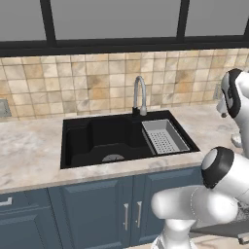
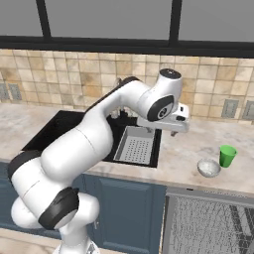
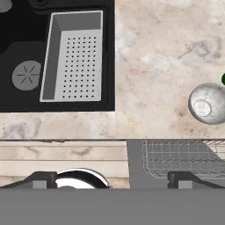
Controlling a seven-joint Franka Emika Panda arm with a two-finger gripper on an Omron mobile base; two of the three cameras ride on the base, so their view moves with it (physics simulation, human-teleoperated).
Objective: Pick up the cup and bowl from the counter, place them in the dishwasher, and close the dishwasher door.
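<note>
The small green cup (image 2: 227, 156) stands on the marbled counter (image 2: 183, 154) at the right, and the pale glossy bowl (image 2: 209, 168) sits just left of it and nearer the front edge. In the hand view the bowl (image 3: 207, 103) lies at the right edge, with a dark green sliver of the cup (image 3: 223, 79) beside it. My gripper (image 3: 113, 180) hangs above the counter between sink and bowl, open, nothing between its fingertips (image 3: 41, 180). Below the counter the dishwasher (image 2: 208, 223) stands open, its wire rack (image 3: 180, 158) showing.
The black sink (image 1: 102, 138) holds a grey perforated strainer tray (image 1: 163, 136) at its right side, with a curved faucet (image 1: 140, 97) behind it. Blue cabinet doors (image 1: 92, 209) run under the counter. A tiled wall (image 2: 74, 74) backs it.
</note>
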